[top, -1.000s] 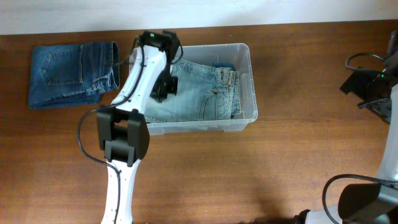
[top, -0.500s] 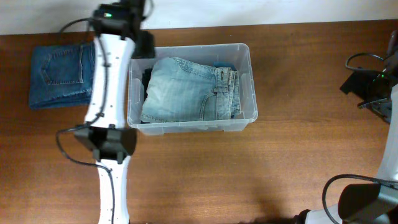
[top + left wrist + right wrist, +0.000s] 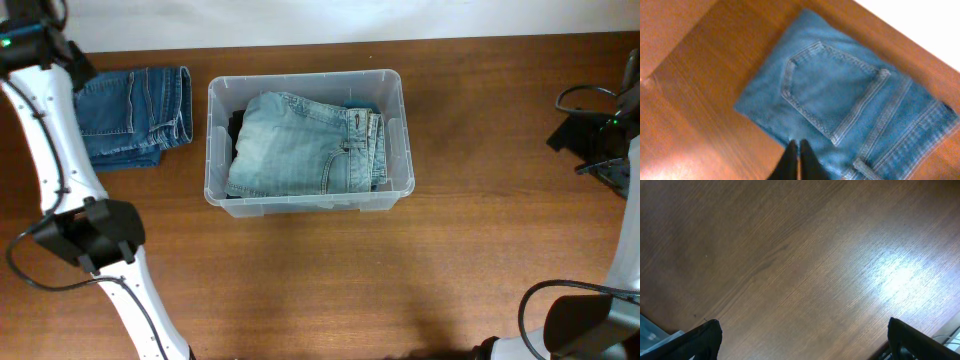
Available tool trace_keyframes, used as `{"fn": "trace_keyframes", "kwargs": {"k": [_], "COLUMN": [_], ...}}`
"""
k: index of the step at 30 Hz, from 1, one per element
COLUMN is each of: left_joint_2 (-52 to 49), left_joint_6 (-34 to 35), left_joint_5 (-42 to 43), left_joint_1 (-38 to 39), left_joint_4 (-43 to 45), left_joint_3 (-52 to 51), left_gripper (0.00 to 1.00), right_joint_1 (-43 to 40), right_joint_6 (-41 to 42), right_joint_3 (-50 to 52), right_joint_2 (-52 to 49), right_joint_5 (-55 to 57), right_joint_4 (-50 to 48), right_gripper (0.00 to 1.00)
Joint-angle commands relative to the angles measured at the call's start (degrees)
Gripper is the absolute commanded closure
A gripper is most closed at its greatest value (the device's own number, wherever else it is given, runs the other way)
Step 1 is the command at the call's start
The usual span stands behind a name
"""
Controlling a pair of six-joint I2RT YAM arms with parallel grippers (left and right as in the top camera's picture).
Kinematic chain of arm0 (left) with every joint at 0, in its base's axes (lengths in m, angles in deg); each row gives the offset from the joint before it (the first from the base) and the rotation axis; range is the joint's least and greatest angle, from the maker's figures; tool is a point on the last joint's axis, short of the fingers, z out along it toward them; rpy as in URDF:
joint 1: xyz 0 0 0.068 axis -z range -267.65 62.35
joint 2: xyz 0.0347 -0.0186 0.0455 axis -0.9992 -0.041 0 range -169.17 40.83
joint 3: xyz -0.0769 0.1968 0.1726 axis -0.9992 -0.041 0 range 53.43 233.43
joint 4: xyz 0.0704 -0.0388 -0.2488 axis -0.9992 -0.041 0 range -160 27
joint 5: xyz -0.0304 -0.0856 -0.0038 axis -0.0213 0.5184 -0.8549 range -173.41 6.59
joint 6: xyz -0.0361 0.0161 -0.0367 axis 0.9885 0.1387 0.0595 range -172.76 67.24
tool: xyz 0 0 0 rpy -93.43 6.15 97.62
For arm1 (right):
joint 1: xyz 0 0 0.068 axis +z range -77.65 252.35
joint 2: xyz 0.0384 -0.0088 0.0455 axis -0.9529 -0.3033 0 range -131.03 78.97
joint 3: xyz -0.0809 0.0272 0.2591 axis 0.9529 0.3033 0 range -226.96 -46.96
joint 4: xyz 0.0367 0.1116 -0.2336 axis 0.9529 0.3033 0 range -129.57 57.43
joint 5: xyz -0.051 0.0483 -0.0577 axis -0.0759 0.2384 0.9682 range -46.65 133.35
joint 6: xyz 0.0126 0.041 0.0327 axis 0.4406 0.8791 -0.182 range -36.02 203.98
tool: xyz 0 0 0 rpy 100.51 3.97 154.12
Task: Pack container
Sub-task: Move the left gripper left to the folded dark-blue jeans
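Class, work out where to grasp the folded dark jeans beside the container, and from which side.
Probably from above, pinching the thick stacked edge of the dark jeans facing the container: they lie flat, so only edges offer a bite.

Brown wood-grain table [image 3: 480,250] fills most of the overhead view. A white surface [image 3: 400,18] borders its far edge. Bright glare [image 3: 895,275] on the wood.

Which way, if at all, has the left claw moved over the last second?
Yes. The left claw swung left from over the container to above the folded dark jeans beside it.
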Motion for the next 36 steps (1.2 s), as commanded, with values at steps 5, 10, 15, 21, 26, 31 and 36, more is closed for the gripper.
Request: {"fn": "trace_keyframes", "kwargs": {"k": [5,10,15,21,26,31,36], "left_joint_2": [0.7,0.7,0.7,0.6,-0.2,-1.2,-4.0], "left_joint_6": [0.8,0.8,-1.3,-8.2,-14.5,-15.8,-15.8], "left_joint_5": [-0.6,-0.6,1.0,5.4,5.7,5.7,5.9], "left_joint_1": [-4.4,-4.9,-4.9,-4.9,-4.9,-5.1,-5.2], "left_joint_4": [11.6,22.7,30.2,34.3,34.4,32.5,30.6], "left_joint_3": [-12.7,-24.3,-29.7,-31.9,-32.3,-32.4,-32.4], "left_gripper": [0.99,0.99,0.99,0.99,0.99,0.99,0.99], "right_joint_1": [-0.2,-0.2,-0.2,-0.2,-0.2,-0.2,-0.2], "right_joint_6": [0.5,0.5,0.5,0.5,0.5,0.5,0.5], "right_joint_3": [0.2,0.2,0.2,0.2,0.2,0.2,0.2], "right_joint_2": [0.9,0.9,0.9,0.9,0.9,0.9,0.9], "right_joint_5": [0.1,0.1,0.1,0.1,0.1,0.1,0.1], "right_joint_4": [0.0,0.0,0.0,0.0,0.0,0.0,0.0], "right_gripper": [0.02,0.02,0.02,0.02,0.02,0.02,0.02]}}
